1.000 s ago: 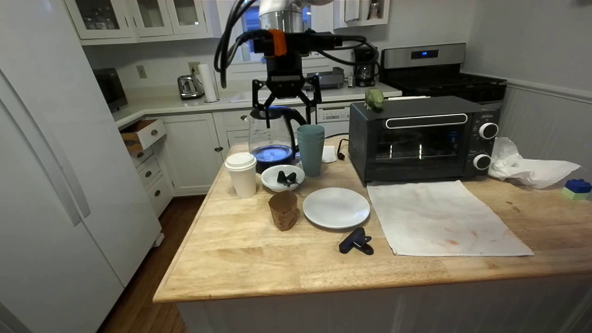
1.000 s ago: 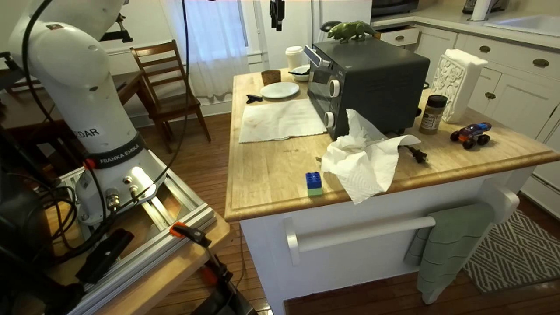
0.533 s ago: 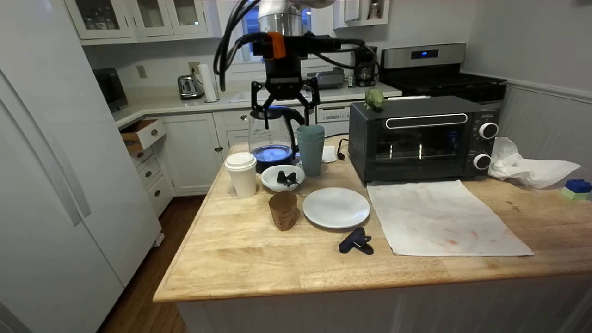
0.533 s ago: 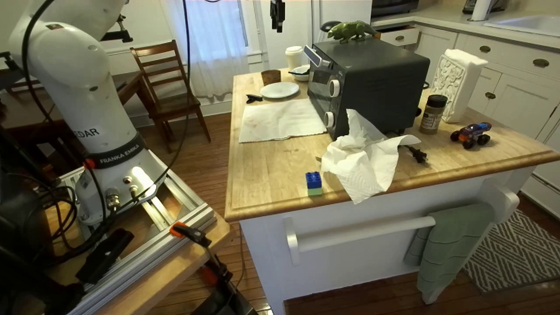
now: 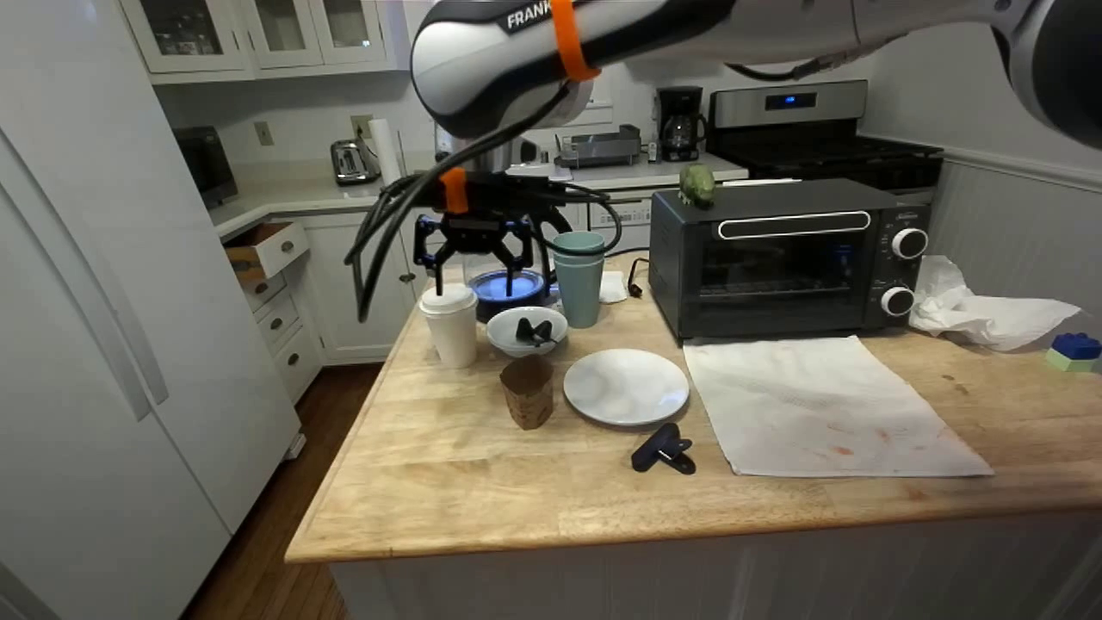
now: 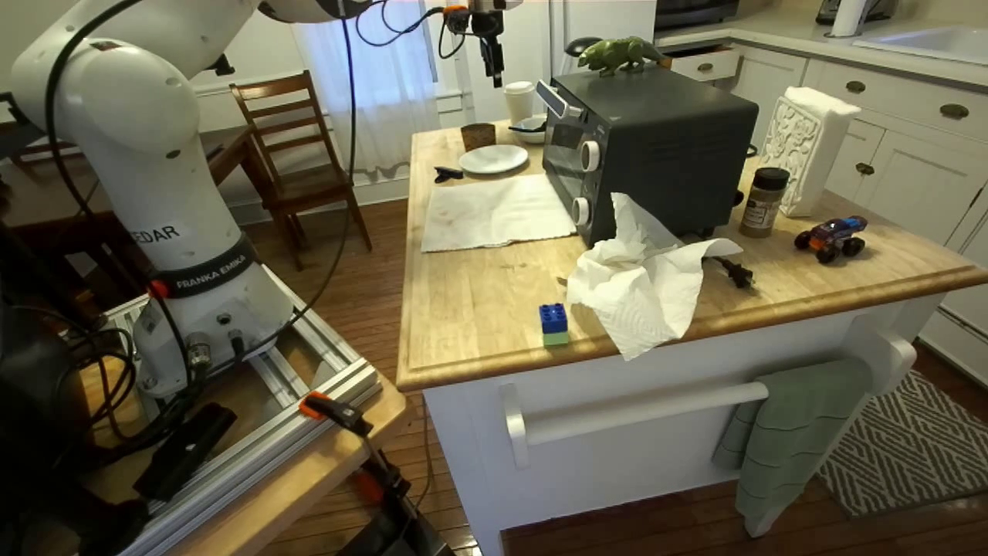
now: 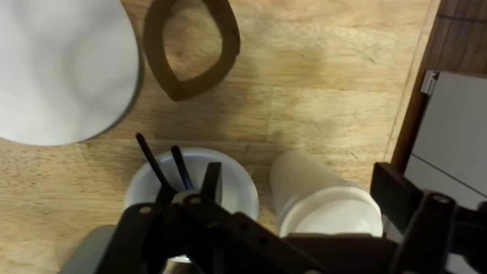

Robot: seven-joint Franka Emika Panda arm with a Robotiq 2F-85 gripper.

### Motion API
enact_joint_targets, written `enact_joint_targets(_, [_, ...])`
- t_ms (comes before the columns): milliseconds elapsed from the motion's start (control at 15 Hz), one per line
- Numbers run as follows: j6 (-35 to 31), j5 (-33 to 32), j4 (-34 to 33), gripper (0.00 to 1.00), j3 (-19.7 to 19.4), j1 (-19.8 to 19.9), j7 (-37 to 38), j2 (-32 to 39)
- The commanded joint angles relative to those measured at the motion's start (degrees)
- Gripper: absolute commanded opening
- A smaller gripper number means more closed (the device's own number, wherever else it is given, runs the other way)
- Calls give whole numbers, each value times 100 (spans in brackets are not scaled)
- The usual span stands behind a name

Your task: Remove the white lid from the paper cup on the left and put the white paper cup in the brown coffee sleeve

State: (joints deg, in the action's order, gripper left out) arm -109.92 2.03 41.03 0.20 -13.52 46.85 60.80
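Note:
The white paper cup (image 5: 454, 342) stands upright near the table's left edge in an exterior view, with the white lid (image 5: 448, 299) on its top. Both also show in an exterior view, cup (image 6: 520, 108) and lid (image 6: 519, 87), and in the wrist view, cup (image 7: 298, 173) and lid (image 7: 336, 217). The brown coffee sleeve (image 5: 528, 396) stands on the table in front of the cup; the wrist view shows it as an open ring (image 7: 153, 47). My gripper (image 5: 474, 288) is open and empty above the lid. In the wrist view its fingers (image 7: 300, 182) are wide apart, the lid between them, nearer the right finger.
A white bowl (image 5: 501, 341) with black clips is beside the cup. Green tumblers (image 5: 578, 284) and a glass kettle (image 5: 508, 297) stand behind. A white plate (image 5: 627, 387) and a black clip (image 5: 664, 449) lie right of the sleeve. A toaster oven (image 5: 783, 267) stands further right.
My gripper has come down and moved left in an exterior view, from above the kettle to over the cup's lid. It stays open. The cup, lid and sleeve have not moved.

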Motion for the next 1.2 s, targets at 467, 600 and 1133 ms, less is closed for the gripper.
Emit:
enact_joint_targets(467, [-1030, -912, -1119, 100, -842, -599, 539, 1001])
enact_joint_targets(600, [-1305, -1008, -1217, 100, -984, -687, 620, 1132])
enact_joint_targets(1133, [-1725, -1408, -1317, 100, -1656, -918, 986, 1451])
